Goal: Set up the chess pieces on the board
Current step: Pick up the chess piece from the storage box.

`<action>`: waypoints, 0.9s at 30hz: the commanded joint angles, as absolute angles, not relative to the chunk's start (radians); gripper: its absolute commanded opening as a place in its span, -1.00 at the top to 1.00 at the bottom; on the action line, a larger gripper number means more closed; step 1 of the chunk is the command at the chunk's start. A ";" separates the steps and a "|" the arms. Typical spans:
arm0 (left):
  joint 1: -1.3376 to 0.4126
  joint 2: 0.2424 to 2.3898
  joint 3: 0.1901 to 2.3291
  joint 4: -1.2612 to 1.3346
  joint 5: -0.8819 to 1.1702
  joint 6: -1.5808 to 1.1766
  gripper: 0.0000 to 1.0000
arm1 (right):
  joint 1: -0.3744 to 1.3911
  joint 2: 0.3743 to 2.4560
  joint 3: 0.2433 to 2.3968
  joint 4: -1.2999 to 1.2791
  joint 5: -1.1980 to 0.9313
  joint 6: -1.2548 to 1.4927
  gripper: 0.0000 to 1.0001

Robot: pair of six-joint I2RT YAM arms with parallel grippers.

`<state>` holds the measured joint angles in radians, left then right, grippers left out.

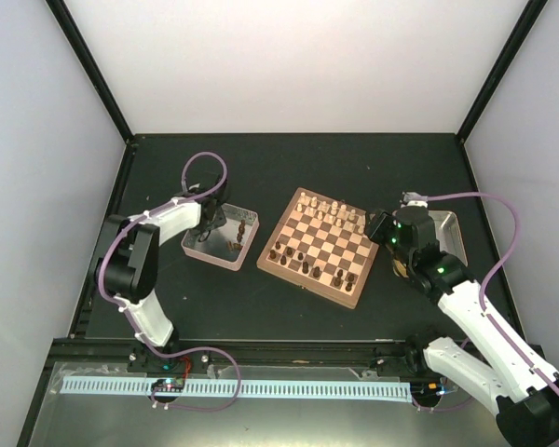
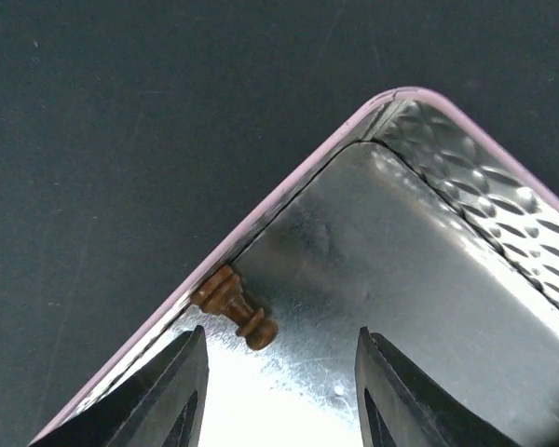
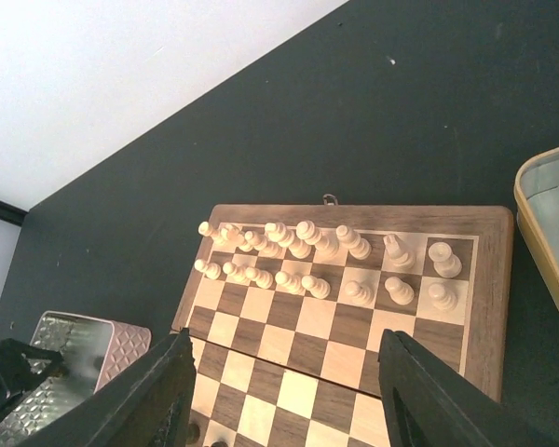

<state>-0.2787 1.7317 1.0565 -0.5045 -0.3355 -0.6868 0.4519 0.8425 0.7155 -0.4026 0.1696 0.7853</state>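
Both arms reach out from the near edge of the counter (image 1: 214, 298). The left hand (image 1: 212, 223) hangs inside the pink tray (image 1: 210, 259), left of the board (image 1: 326, 244). In the left wrist view this hand (image 2: 279, 372) has its fingers moderately apart with nothing between them. Just past the left finger, a brown piece (image 2: 235, 307) lies on its side on the tray floor, its base against the wall near the corner of the pink tray (image 2: 289, 191). A few more dark pieces (image 1: 242, 226) sit along the tray's right side.

The right hand (image 1: 377, 226) hovers at the board's right edge. In the right wrist view its fingers stand wide and the hand (image 3: 284, 372) holds nothing, above the middle squares of the board (image 3: 354, 328).

The board lies at an angle in the middle of the counter. Dark pieces (image 1: 303, 259) stand along its two near rows, though gaps remain. The white pieces (image 3: 307, 251) fill its two far rows, several of them crowded together toward the left.

A tan tray (image 3: 520, 200) rests on the counter just right of the board, partly hidden behind the right arm in the top view.
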 commanded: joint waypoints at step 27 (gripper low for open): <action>-0.249 1.846 1.118 -0.521 -0.410 -0.843 0.67 | 0.448 0.835 0.761 -0.379 0.176 0.704 -0.10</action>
<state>-0.2626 1.8347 1.0809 -0.5102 -0.3927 -0.8440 0.4519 0.8509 0.7273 -0.3862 0.1658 0.7216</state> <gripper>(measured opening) 0.218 0.549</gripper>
